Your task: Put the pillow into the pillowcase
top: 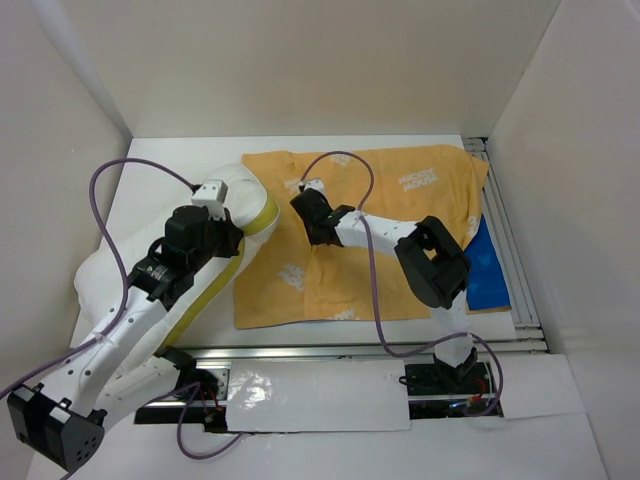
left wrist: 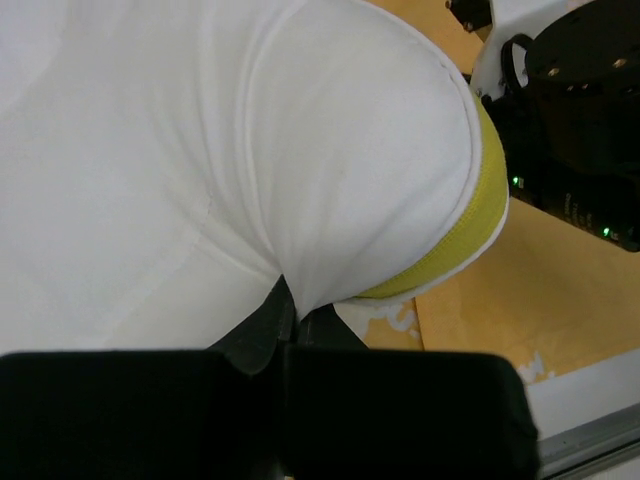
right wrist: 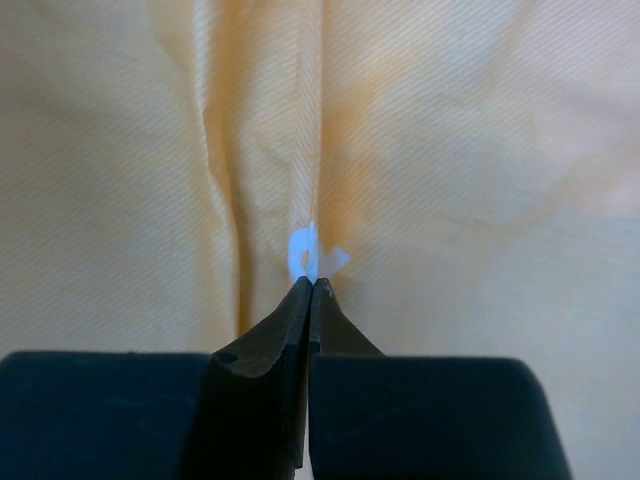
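Closest to the lens in the left wrist view, the left gripper (left wrist: 290,305) has its jaws closed tight on a thin fold of the pillow (left wrist: 200,170). The pillow bulges above the gripper, its yellow-trimmed corner pointing toward 2 o'clock. From the top camera the pillow (top: 105,285) fills the table's 9 o'clock side, and that corner lies over the left edge of the pillowcase (top: 400,215). The pillowcase is spread orange side up from the centre to 3 o'clock, with blue showing at its 4 o'clock corner. The right gripper (right wrist: 312,288) has its jaws pressed together on a raised pleat of the orange cloth, near the pillowcase's 10 o'clock area.

Several things could go wrong from here. The pleat may include both layers, in which case lifting it opens no mouth and the pillow only shoves the sack along. I cannot tell where the opening is. The left pinch is shallow, so the heavy pillow could slip out when dragged. The two wrists are also close together and could collide.
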### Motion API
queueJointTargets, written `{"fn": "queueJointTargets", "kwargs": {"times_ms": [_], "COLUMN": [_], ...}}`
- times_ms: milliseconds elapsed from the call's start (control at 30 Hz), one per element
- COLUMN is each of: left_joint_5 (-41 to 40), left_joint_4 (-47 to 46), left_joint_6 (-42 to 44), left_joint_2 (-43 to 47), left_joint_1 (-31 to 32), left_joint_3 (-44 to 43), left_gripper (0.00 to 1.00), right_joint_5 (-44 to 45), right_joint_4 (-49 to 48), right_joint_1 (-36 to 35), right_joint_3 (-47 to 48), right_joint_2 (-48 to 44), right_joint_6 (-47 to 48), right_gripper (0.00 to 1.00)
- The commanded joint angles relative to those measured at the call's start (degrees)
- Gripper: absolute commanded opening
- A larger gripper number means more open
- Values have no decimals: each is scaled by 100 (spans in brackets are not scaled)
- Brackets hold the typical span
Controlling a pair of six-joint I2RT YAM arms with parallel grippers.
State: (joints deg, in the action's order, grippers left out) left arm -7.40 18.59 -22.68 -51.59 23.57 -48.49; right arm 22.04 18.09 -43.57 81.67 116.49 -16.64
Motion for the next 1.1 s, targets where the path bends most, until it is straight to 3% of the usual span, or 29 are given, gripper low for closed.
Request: {"fn": "queueJointTargets", "kwargs": {"times_ms": [0,67,200,433,667,800,867,1067], "left_joint_5": [685,1082,1083,362,-981,-1965,-2028,-1159], "left_joint_4": [-997,-1120,-1226,-1287,-1166,-813,-883,-1621], "left_joint_6": [316,483,668,782,3,-351,-351,-26], "left_joint_2": [-105,-289,-474,-1149,-2012,-2302,-2303,-1987], "left_joint_1": [60,130,551,1008,1299,1299,1299,1570], "left_joint_3": [-38,-38,76,208,-352,-714,-767,-417], "left_gripper": [0,0,0,0,0,0,0,0], "right_joint_5": [169,-6,-472,-1254,-2342,-2363,-2362,-2520], "right_joint_4": [19,-33,-174,97,669,898,951,364], "right_joint_1": [-2,-2,-2,-2,51,103,155,156], "right_joint_3": [-2,-2,-116,-274,-274,-406,-494,-643], "right_joint_2": [-758,-943,-1646,-2490,-2877,-3131,-3238,-3440], "right_joint_6": [-129,-6,109,249,416,416,416,293], "right_gripper": [0,0,0,0,0,0,0,0]}}
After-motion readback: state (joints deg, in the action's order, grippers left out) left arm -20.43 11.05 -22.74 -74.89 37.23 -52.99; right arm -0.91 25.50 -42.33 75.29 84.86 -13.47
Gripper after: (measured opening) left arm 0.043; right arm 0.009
